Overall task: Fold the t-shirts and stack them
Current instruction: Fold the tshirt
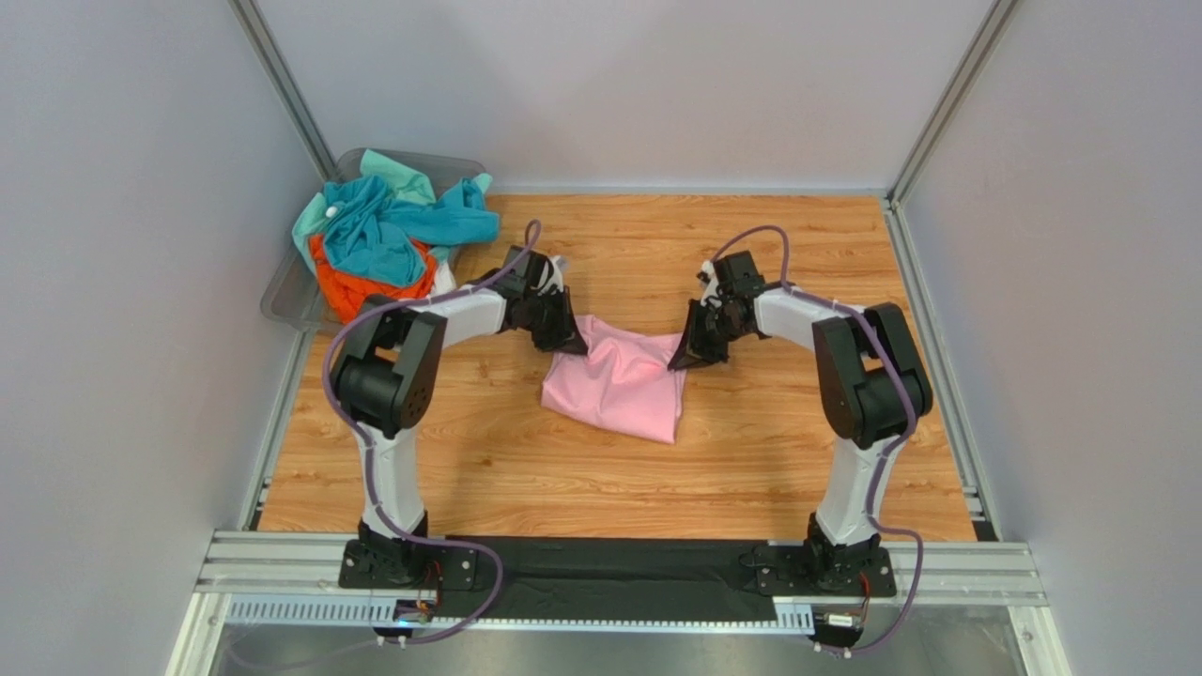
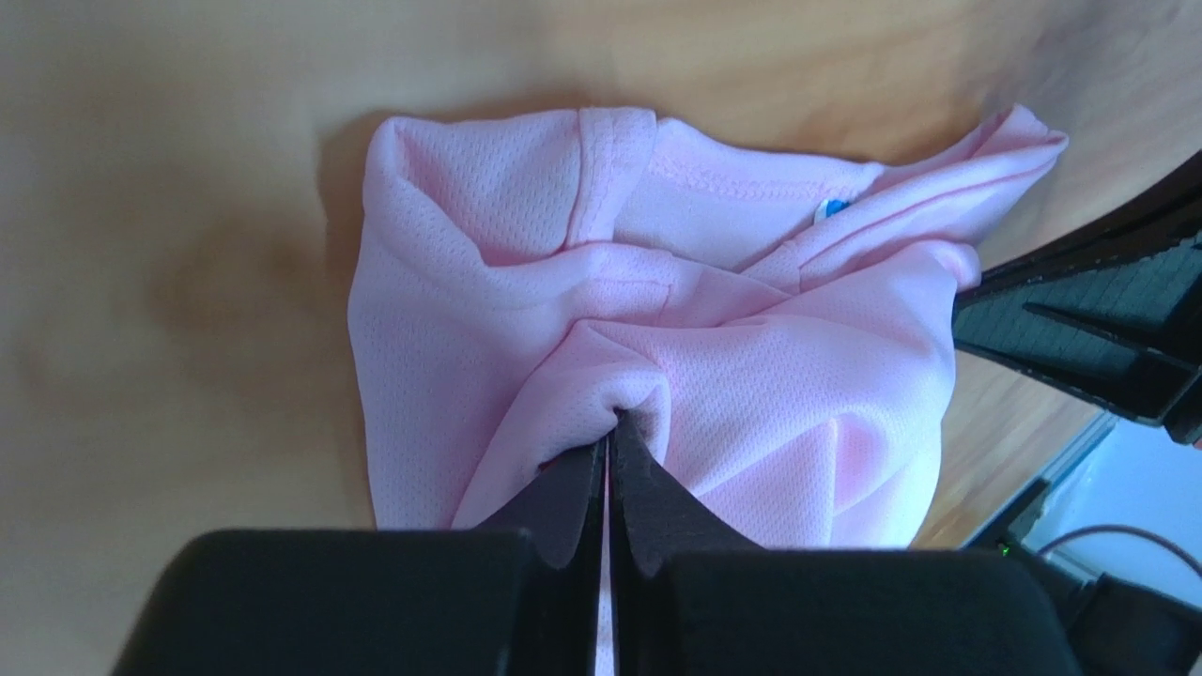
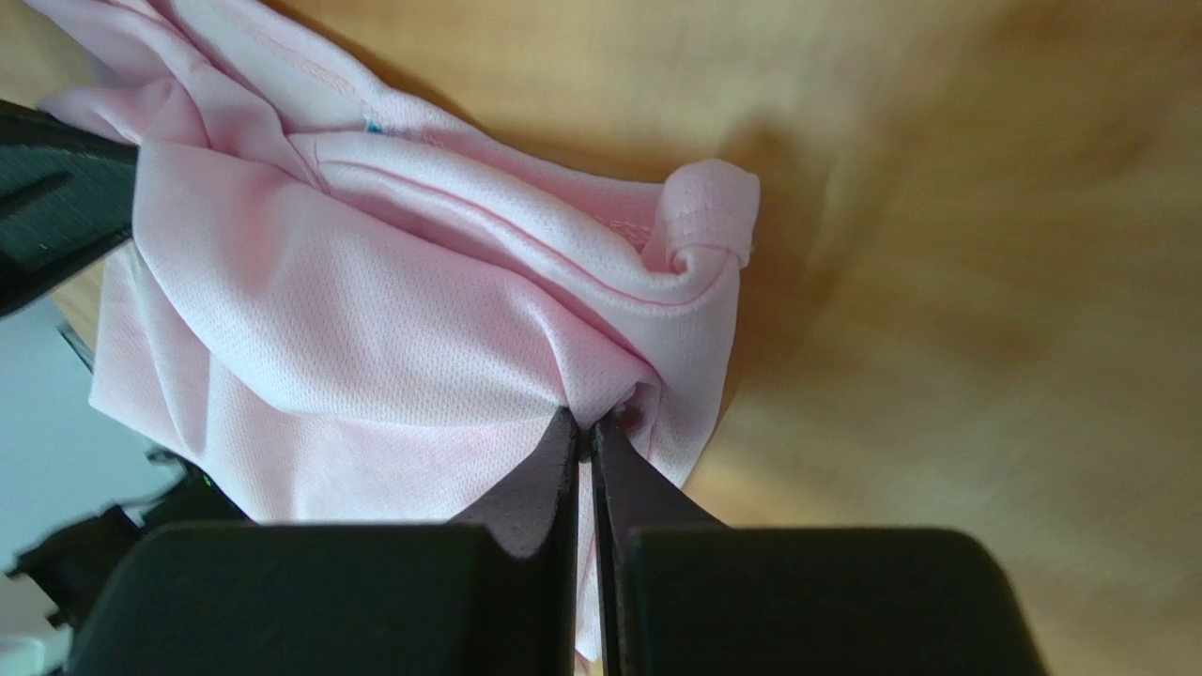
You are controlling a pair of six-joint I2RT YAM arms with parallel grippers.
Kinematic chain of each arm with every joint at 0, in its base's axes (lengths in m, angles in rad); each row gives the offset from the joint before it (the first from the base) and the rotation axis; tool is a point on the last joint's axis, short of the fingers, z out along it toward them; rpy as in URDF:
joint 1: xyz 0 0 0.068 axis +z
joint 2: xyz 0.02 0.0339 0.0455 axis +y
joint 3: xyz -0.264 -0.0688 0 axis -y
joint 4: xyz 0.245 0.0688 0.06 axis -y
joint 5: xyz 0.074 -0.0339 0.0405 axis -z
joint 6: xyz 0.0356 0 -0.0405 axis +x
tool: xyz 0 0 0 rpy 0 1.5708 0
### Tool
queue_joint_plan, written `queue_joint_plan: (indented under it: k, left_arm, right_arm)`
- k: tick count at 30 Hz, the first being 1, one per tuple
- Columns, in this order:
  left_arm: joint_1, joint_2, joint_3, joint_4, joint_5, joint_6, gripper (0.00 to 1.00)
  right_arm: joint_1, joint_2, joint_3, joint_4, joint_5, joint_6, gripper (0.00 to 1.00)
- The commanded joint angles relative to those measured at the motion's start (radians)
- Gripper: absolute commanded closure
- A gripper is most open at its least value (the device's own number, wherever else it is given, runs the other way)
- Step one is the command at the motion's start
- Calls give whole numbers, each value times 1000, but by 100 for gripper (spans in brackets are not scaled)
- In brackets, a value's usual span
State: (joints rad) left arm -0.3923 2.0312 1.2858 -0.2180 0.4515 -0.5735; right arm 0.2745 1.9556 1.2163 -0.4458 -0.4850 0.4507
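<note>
The wooden table is the biggest thing here, with pale walls around it. Two arms stand at its near edge. The left arm and the right arm both reach in toward the middle.

A clear plastic bin sits at the far left corner of the table. It is heaped with crumpled clothes. A teal shirt lies on top, an orange shirt pokes out under it, and a light green shirt is at the back.

The pink t-shirt lies in the middle of the table, between the two arms and well apart from the bin. It is bunched up and wrinkled, not flat. Its far edge dips down between the two claws.

The left gripper pinches the shirt's far left corner. Its two fingers are pressed close together with a fold of pink cloth squeezed between them. The right gripper does the same at the far right corner, with its fingers tight on a pinch of cloth. A rolled hem curls up just past its tips.

A tiny blue tag shows inside the collar.
</note>
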Motion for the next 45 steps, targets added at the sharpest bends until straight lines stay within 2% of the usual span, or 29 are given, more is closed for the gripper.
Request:
queue_joint_plan:
  k: [1,4,5,6,8,15,21,29,37,41,45]
  left_arm:
    - [-17,-201,-225,-34,-54,-34,100]
    - [-78,-417,-458,-14,-97,-66,100]
    - [-79,-471,-459,-23,-118,-74,100]
    - [-117,-573,-515,-40,-140,-89,100]
    - [-163,-670,-574,-90,-200,-106,100]
    - [-191,-1150,-684,-190,-273,-175,100]
    - [-191,-1365,-677,-273,-339,-169,100]
    - [-191,-1303,-588,-310,-450,-134,100]
    - [-191,-1175,-494,-247,-540,-81,100]
    - [-172,-1051,-435,-207,-571,-54,100]
    - [-108,-858,-376,-156,-516,-43,100]
  right_arm:
    - [71,-125,-153,-19,39,6,100]
    - [173,-300,-302,-36,55,25,100]
    - [193,-300,-302,-45,63,25,100]
    - [213,-373,-339,-54,71,43,100]
    - [267,-488,-365,-82,92,66,100]
    - [348,-776,-400,-186,131,115,100]
    - [350,-920,-390,-234,134,135,100]
    - [336,-933,-324,-266,194,114,100]
    - [283,-860,-210,-266,171,57,100]
    - [226,-758,-166,-251,152,42,100]
    - [169,-641,-141,-183,99,29,100]
